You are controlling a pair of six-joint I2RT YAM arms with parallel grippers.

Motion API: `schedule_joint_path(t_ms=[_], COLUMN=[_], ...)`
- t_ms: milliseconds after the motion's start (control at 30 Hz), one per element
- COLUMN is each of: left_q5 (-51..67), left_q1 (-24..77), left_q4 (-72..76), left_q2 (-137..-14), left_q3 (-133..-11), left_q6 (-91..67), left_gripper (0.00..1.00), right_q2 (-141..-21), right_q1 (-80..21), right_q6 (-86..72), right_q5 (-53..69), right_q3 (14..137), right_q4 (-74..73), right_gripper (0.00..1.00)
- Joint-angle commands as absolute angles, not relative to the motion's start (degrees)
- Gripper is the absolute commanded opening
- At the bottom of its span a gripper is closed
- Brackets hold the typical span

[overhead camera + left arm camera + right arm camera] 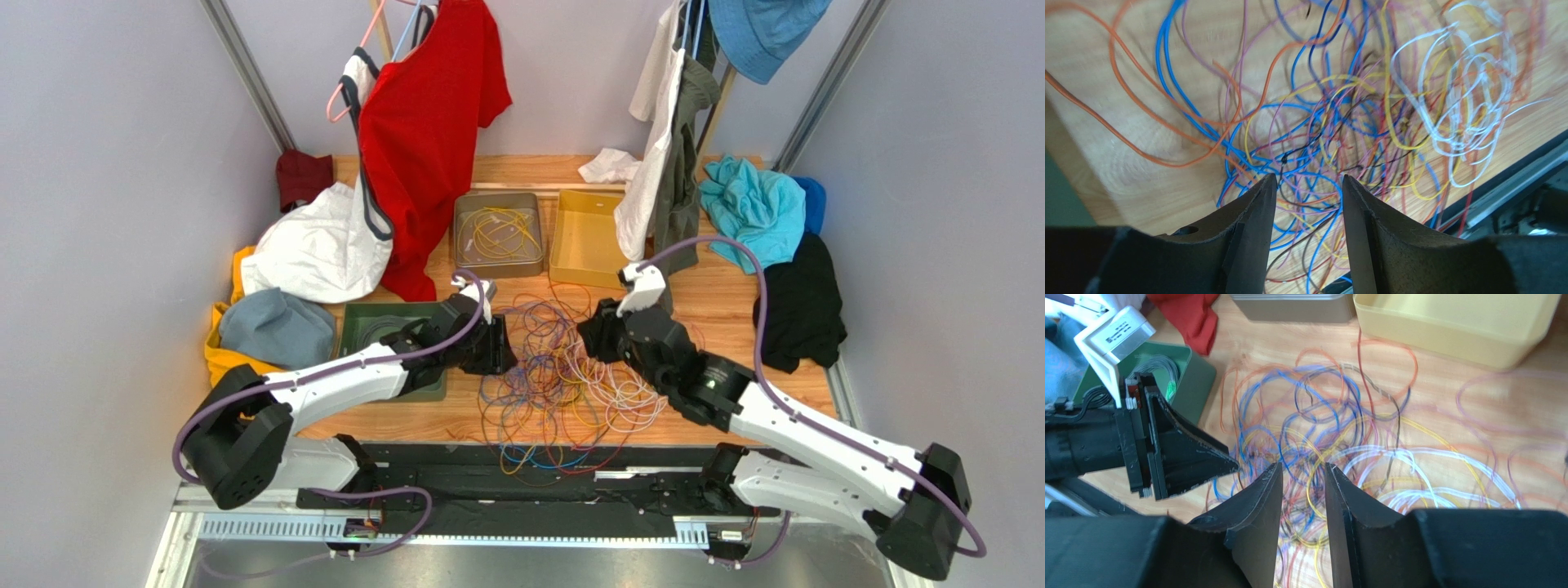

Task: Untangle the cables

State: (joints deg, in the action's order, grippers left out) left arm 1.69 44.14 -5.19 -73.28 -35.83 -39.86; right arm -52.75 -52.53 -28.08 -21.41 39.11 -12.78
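Item: the cables [555, 368], a loose heap of thin wires in orange, blue, yellow, purple, red and white, lying on the wooden tabletop [724, 321] at its middle and reaching to the near edge. In the left wrist view the cables [1321, 135] cross and loop over one another, with a white cluster to the right and long orange loops to the left. In the right wrist view the cables [1339, 447] spread across the wood in front of the two bins. Left gripper [501, 348]: at the left edge of the heap, low over it; its jaws [1309, 180] stand apart with a clear gap and nothing clamped between them, wires showing through the gap below. Right gripper [597, 336]: at the right edge of the heap, facing the left one; its jaws [1303, 468] are likewise parted and released, holding no wire. The left gripper [1198, 456] shows in the right wrist view just beside the right one's fingertips. Behind the heap: a grey bin [497, 196] containing a yellow coil [501, 235] of wire, and just beside it a yellow bin [564, 245]. A green tray [368, 321] sits under the left arm. Surrounding stock: a red shirt [429, 110] on a hanger, a white garment [319, 251], a teal cloth [751, 202], a black cloth [803, 300].
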Motion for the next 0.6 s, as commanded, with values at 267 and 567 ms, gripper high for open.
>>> schedule_joint_path(t_ms=[267, 567], left_q5=[-1.49, -4.31], left_q1=[55.9, 55.9], left_q4=[3.16, 1.41], left_q2=[-77.16, -84.11], left_q3=[-34.63, -35.42], left_q6=[-42.98, -43.95], left_gripper=[0.53, 0.42], right_q2=[-40.69, -40.69], right_q1=[-53.96, -54.05], right_q6=[-35.51, -35.6], right_q5=[-21.62, -21.36], right_q3=[29.36, 29.27], right_q4=[-16.44, -17.66], right_gripper=[0.34, 0.34])
